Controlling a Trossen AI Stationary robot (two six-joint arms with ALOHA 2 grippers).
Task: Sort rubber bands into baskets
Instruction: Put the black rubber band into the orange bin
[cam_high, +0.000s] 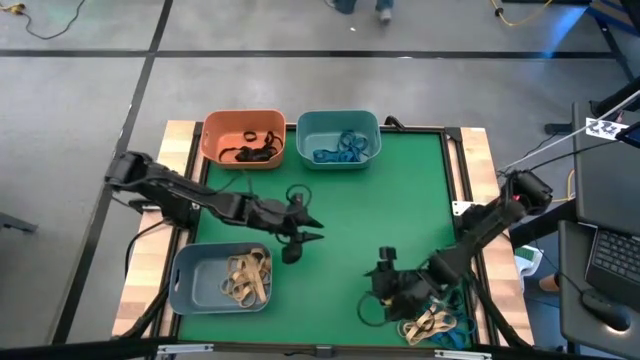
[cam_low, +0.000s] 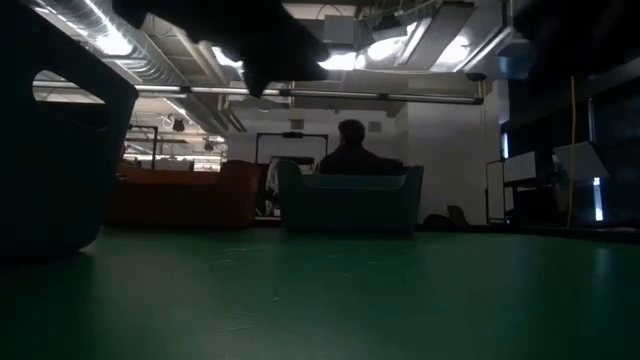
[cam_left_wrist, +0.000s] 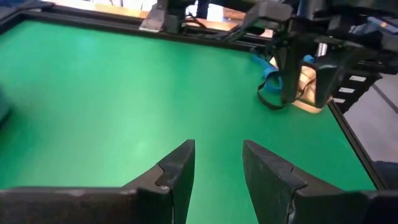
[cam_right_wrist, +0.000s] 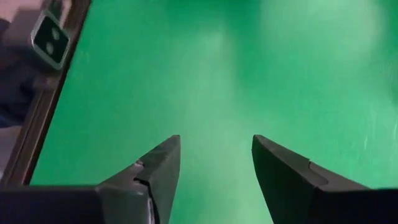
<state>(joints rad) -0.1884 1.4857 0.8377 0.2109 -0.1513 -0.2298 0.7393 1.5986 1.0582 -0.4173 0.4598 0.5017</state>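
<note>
Plainly unlabelled baskets (cam_high: 244, 137), no writing

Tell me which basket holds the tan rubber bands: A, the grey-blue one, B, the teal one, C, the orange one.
A: the tan rubber bands lie in the grey-blue basket at the near left, seen from above; the orange basket holds black ones and the teal basket blue ones.
</note>
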